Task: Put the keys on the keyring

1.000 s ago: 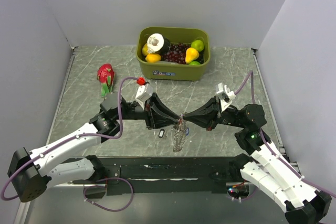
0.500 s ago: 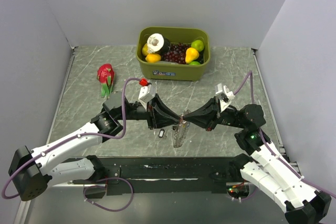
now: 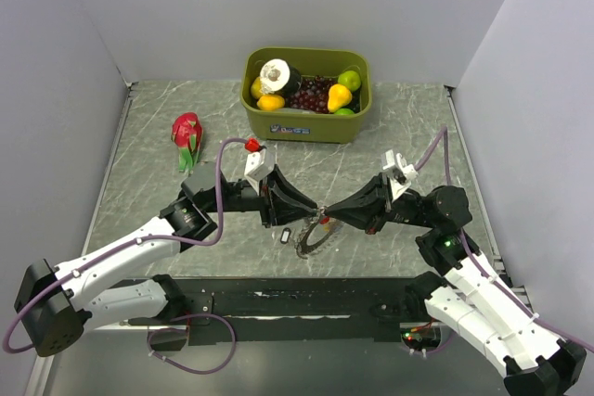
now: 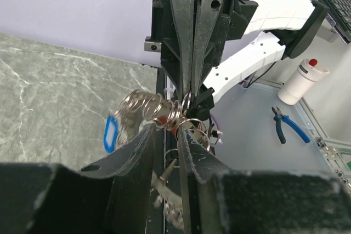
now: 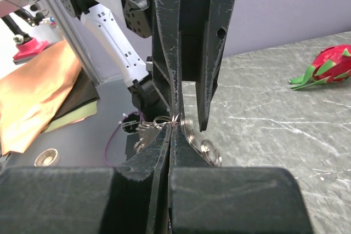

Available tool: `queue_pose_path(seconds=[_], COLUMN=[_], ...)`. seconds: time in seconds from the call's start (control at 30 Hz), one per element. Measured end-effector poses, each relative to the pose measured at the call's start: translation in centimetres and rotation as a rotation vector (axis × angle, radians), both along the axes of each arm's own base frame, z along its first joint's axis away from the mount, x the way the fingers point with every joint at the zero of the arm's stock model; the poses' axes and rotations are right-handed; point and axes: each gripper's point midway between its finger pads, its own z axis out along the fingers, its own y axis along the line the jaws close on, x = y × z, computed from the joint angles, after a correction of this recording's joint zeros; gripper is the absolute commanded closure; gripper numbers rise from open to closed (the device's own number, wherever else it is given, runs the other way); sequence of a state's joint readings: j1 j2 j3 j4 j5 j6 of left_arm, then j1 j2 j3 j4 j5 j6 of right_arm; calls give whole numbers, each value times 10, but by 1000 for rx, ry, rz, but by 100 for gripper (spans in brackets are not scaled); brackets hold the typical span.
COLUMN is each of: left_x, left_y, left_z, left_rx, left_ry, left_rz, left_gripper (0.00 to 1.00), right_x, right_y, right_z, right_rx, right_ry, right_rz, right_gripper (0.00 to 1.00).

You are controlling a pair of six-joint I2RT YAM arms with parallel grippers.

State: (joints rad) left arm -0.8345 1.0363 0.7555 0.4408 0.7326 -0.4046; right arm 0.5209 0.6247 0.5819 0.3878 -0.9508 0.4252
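Observation:
Both grippers meet over the table's near middle. My left gripper has its jaws a little apart, with the coiled rim of the keyring pinched between the fingertips. A red key head sits in that gap, and a silvery key hangs below it. My right gripper is shut on a thin wire loop of the keyring. The ring hangs tilted below the two grippers. A blue-headed key shows beside the ring, and a small key lies near it in the top view.
A green bin full of fruit stands at the back middle. A dragon fruit lies at the back left. The black rail of the arm bases runs just below the hanging ring.
The left wrist shifted slightly right and back. The keyring, which hung nearly edge-on, has swung round and now shows as a tilted oval. Both grips stayed as they were.

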Motion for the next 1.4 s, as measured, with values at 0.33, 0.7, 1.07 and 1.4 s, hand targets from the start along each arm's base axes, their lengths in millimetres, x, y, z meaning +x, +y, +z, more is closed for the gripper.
queue_pose_path(seconds=[0.33,0.7,1.07,1.4], left_x=[-2,-17,-17,-13], left_y=[1,13,8,3], left_z=[2,26,16,22], left_rx=[-21,-83,-55,-60], left_ry=[-14,-65,-38,-25], left_rz=[-14,-44,-71,-73], left_gripper=[69,71,72,66], right_x=[-3,-5,-7,-7], right_y=[0,0,1,1], right_z=[1,2,2,4], right_rx=[1,2,3,8], right_ry=[-12,-18,-26,-23], right_rz=[15,23,43,47], right_gripper=[100,100,100,100])
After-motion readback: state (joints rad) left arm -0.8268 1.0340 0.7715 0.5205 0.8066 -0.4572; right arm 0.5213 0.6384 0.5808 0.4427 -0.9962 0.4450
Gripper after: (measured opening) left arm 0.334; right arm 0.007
